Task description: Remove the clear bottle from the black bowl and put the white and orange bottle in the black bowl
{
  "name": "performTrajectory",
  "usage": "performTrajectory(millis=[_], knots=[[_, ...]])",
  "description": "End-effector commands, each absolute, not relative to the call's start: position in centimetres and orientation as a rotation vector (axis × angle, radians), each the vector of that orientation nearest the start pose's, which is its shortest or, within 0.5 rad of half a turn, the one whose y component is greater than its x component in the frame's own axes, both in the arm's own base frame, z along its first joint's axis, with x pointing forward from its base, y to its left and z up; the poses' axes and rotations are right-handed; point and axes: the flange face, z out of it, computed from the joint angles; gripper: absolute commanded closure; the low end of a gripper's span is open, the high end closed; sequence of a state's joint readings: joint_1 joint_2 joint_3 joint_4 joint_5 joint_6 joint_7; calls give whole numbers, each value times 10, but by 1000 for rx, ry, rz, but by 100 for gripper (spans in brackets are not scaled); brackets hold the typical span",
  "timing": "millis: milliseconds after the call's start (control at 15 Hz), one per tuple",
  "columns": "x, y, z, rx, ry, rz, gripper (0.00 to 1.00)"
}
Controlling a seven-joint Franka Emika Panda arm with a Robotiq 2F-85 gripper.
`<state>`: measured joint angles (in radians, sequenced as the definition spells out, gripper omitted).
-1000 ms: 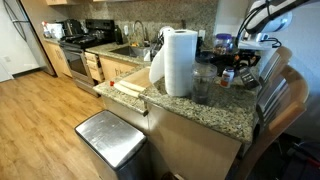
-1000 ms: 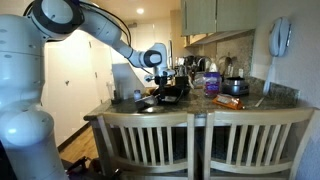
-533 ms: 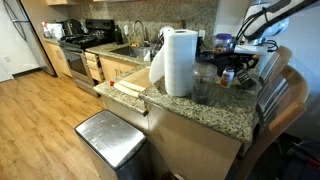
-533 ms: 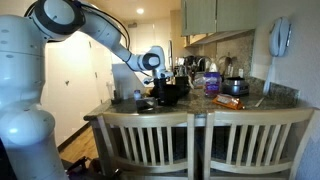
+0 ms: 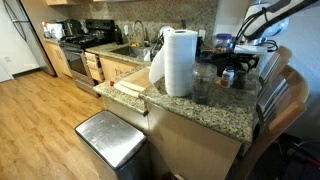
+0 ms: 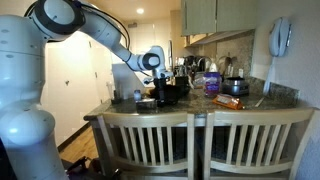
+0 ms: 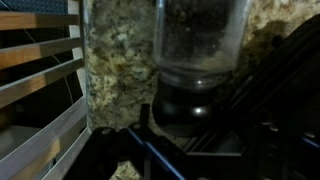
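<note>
Bearing everything: granite counter, across the middle of both exterior views.
Arm: white robot arm, coming in from 10 o'clock and bending down toward the counter's middle.
Chairs: wooden chair backs, at 6 o'clock of the counter.
Roll: paper-towel roll, upright, at 9 o'clock of the cluster of small things.
Gripper: gripper, low over the counter, dark against dark clutter; parted, not clamped on anything.
Clear bottle: clear bottle, upright at 12 o'clock in the wrist view, close ahead of the gripper, with a dark round base under it; contact not discernible.
Bowl: black bowl, probably the low dark shape at 3 o'clock of the gripper in the second exterior view, back from the counter's edge.
Small bottle: white and orange bottle, likely the tiny pale-and-reddish thing at 3 o'clock of the roll; too small to be sure.
Step in hand: by judgement, just let go of the clear bottle, now set down on the counter.
Next move: rising and moving away, leaving the bottle on the counter.
Change: against the frames a second back, gripper sank a little and opened wider; roll and chairs unmoved.
</note>
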<state>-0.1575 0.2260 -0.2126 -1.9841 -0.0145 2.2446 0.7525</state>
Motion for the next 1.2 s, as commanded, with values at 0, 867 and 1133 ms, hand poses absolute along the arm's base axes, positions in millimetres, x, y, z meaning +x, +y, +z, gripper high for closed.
performTrajectory(millis=[0, 867, 1133], knots=[[563, -216, 370, -2700, 1701, -183, 2], [588, -189, 439, -2659, 1545, -607, 0], [600, -162, 423, -2640, 1308, -392, 0]])
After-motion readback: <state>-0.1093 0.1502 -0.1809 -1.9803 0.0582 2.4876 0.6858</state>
